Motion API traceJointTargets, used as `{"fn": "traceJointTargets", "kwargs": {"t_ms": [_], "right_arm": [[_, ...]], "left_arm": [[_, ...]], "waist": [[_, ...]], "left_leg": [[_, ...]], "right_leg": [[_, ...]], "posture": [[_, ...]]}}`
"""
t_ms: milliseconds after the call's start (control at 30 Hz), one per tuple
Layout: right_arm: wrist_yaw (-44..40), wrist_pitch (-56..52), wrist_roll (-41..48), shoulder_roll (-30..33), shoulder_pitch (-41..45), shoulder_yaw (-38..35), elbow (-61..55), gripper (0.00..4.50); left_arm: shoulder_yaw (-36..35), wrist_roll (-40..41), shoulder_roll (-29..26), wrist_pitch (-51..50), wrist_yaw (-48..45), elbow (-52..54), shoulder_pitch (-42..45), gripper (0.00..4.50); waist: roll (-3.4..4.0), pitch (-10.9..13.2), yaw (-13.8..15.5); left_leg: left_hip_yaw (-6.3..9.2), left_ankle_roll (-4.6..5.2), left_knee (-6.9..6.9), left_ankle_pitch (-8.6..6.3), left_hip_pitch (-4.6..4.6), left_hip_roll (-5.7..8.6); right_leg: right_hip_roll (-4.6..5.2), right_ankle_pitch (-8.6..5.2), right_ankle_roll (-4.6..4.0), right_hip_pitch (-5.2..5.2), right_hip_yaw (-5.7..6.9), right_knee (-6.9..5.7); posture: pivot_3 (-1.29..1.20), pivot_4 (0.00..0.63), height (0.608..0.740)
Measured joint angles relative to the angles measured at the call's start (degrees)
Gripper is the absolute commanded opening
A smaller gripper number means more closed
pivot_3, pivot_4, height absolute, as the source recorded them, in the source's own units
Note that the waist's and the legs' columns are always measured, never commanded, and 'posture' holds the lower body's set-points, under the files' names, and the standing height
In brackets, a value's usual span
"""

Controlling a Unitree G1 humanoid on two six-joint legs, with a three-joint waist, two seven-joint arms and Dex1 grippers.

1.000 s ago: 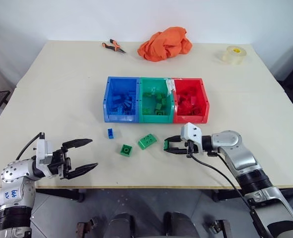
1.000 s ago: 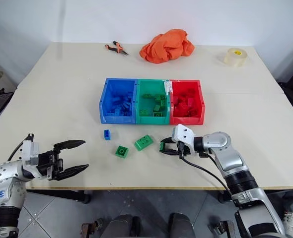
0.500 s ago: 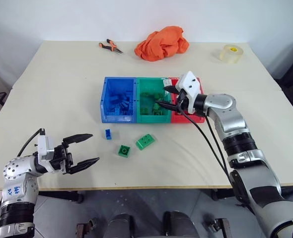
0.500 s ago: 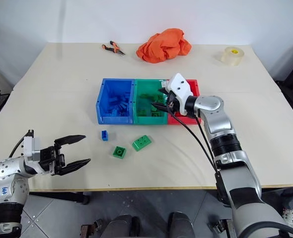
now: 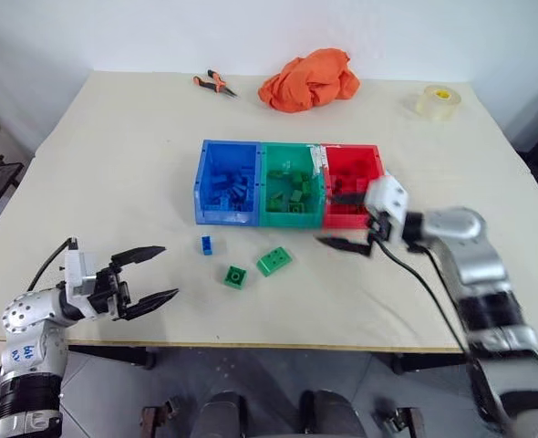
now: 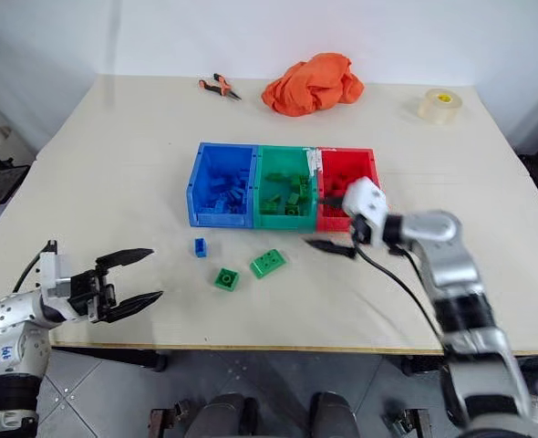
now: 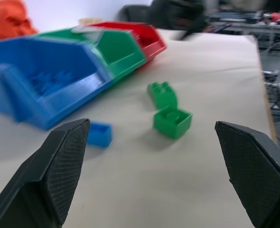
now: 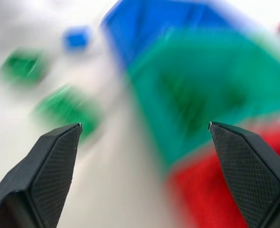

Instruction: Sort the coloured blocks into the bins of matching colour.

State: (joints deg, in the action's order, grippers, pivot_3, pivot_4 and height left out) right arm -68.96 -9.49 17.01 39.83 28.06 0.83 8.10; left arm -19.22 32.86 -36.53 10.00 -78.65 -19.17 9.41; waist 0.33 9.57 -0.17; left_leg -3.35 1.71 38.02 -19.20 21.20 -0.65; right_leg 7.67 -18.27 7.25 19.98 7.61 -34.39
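Observation:
The bins stand joined in a row mid-table: blue point(image 5: 228, 182), green point(image 5: 292, 187) and red point(image 5: 351, 178), each with several blocks inside. On the table in front of them lie three loose blocks: a small blue one point(image 5: 206, 244), a small green one point(image 5: 234, 276) and a larger green one point(image 5: 274, 261). My right gripper point(image 5: 340, 220) hangs open and empty just in front of the red bin. Near the table's front left edge my left gripper point(image 5: 152, 274) stands open, empty, left of the loose blocks. The left wrist view looks past its fingers point(image 7: 59, 180) at the green blocks point(image 7: 172, 122).
At the back of the table lie an orange cloth point(image 5: 310, 78), orange-handled pliers point(image 5: 212, 84) and a roll of clear tape point(image 5: 436, 100). Bare tabletop point(image 5: 114, 173) spreads left of the bins and right of the red one.
My right gripper, shut on a small green block near the table's front, rose over the green bin, opened, and has drawn back right, empty. The left gripper stayed put. The camera shifted slightly.

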Motion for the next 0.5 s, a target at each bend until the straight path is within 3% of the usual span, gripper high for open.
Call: {"fn": "traceJointTargets", "kwargs": {"t_ms": [167, 300, 500], "right_arm": [[-1.4, -3.3, 2.8, 9.8, -11.8, -9.0, -6.6, 4.47], [-1.0, -4.5, 2.7, 12.2, -18.0, -11.3, -9.0, 4.47], [1.4, -7.4, 2.7, 10.9, -15.2, -8.3, -12.8, 4.47]], "left_arm": [[-1.0, 0.0, -0.6, 0.5, 0.2, -1.5, 0.6, 4.5], [-1.1, 0.0, -0.7, 0.6, -0.1, -2.2, 1.1, 4.5], [-1.0, -0.3, -0.8, 0.7, 0.1, -2.3, 1.6, 4.5]], "waist": [[0.04, 0.0, -0.2], [0.04, 0.0, -0.3], [0.05, 0.0, -0.2]], "left_leg": [[-0.29, -0.05, -0.02, 0.02, -0.24, -0.21], [-0.37, -0.1, -0.05, 0.0, -0.26, -0.28], [-0.36, -0.1, -0.05, 0.0, -0.26, -0.28]], "right_leg": [[-0.03, 0.0, 0.0, -0.35, 0.06, 0.54], [-0.02, 0.0, 0.0, -0.28, 0.03, 0.52], [0.04, 0.0, 0.0, -0.26, -0.02, 0.51]], "posture": [[0.0, 0.15, 0.74], [0.0, 0.15, 0.74], [0.0, 0.15, 0.74]]}}
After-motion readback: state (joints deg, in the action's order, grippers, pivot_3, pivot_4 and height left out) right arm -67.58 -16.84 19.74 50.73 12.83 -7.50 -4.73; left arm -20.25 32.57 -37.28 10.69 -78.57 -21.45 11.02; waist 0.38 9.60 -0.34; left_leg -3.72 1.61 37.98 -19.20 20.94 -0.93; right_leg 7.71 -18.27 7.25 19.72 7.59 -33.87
